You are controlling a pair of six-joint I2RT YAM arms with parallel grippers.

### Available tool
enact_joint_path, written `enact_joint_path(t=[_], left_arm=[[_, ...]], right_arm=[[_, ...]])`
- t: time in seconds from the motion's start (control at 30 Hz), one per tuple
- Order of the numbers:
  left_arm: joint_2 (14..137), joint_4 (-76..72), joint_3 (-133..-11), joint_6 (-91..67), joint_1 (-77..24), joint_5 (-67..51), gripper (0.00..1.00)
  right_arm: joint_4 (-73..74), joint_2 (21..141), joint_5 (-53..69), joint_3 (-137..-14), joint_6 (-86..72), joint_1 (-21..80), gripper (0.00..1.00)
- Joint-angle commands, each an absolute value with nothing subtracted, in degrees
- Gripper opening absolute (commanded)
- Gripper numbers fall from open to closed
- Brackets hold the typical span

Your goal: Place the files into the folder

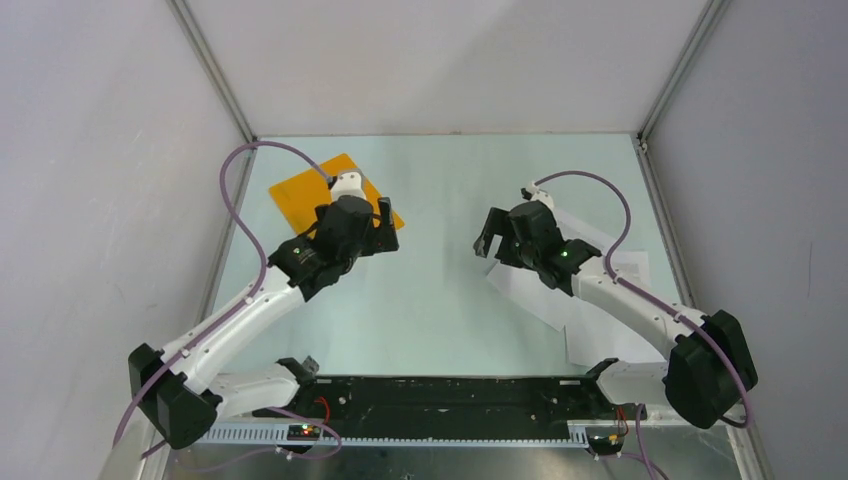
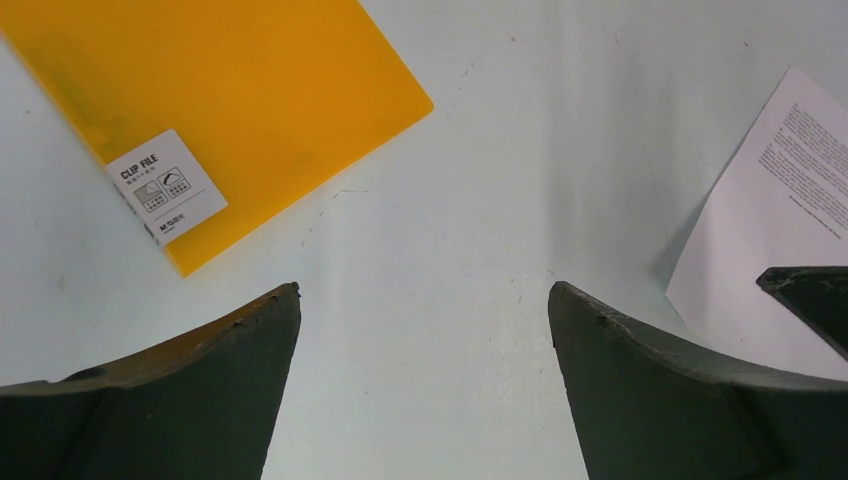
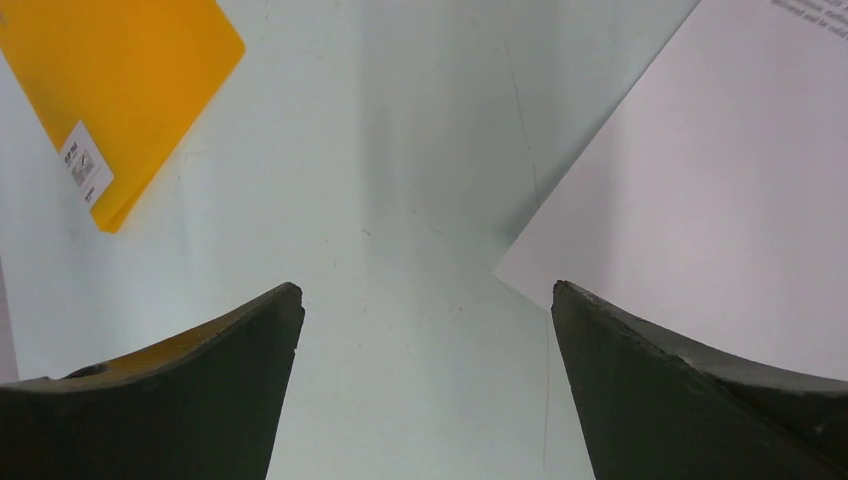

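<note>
While left gripper [image 2: 424, 292] and right gripper [image 3: 427, 290] hang wide open, empty, bare table [image 1: 440, 290] separates folder [image 1: 305, 188] from files [image 1: 603, 322]. Folder: orange-yellow, closed, white corner label [image 2: 167, 200], flat far left beneath left gripper, skewed to the table edges; long axis unclear. White printed files overlap near the right edge.
</note>
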State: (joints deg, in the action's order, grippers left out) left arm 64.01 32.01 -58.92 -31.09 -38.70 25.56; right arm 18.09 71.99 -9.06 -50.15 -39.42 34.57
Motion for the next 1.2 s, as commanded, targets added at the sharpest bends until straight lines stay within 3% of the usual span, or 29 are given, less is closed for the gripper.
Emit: enact_joint_path(t=[0.0, 0.23, 0.5, 0.83, 1.17], left_arm=[[61.0, 32.4, -58.2, -32.2, -37.9, 29.2, 0.98], [59.8, 34.4, -57.0, -33.4, -31.6, 25.8, 0.98], [56.3, 39.1, -55.8, -33.5, -27.0, 24.5, 0.98], [51.3, 44.1, -55.8, -32.1, -23.3, 24.7, 0.98], [48.4, 47.4, -56.7, -31.7, -23.1, 24.7, 0.98]], right_arm=[[16.3, 73.5, -8.5, -52.9, -41.1, 36.8, 1.00], [10.6, 80.0, -3.4, -55.0, -47.3, 43.5, 1.00], [-3.6, 97.0, 4.8, -62.3, -58.4, 50.9, 1.00], [-28.7, 114.7, 8.8, -68.7, -74.1, 54.9, 0.90], [-37.8, 131.9, 9.2, -83.3, -84.0, 56.5, 0.74]])
